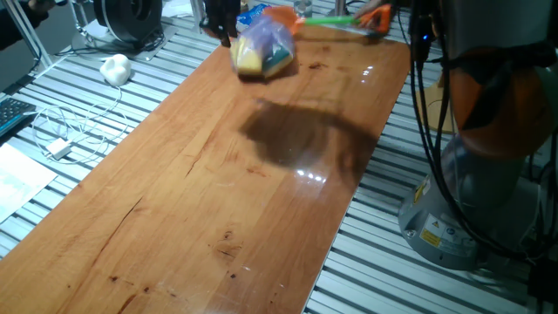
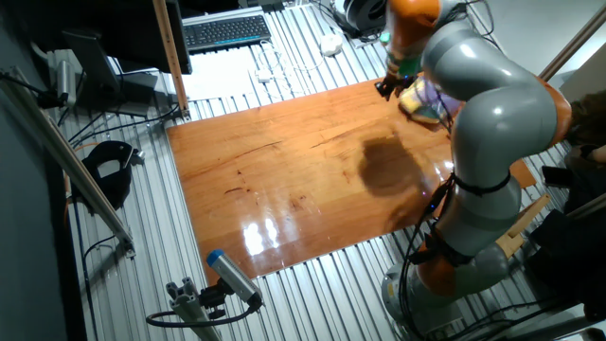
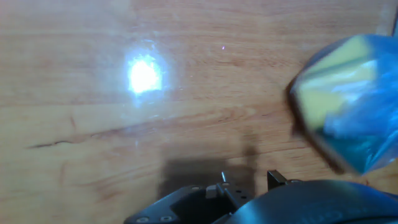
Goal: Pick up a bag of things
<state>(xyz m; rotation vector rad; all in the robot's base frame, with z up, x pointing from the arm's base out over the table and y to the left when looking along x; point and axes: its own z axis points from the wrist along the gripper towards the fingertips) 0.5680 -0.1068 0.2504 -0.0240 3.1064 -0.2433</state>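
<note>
Glossy wooden table [image 1: 261,201] | crinkly lilac bag of things [image 1: 264,48] | gripper [image 1: 220,19] not touching it

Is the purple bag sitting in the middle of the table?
No, the purple bag sits near the far end of the wooden table, close to the orange toy shovel.

The bag of things [image 2: 423,98] sits well below the gripper [image 2: 390,87], not touching.
</note>
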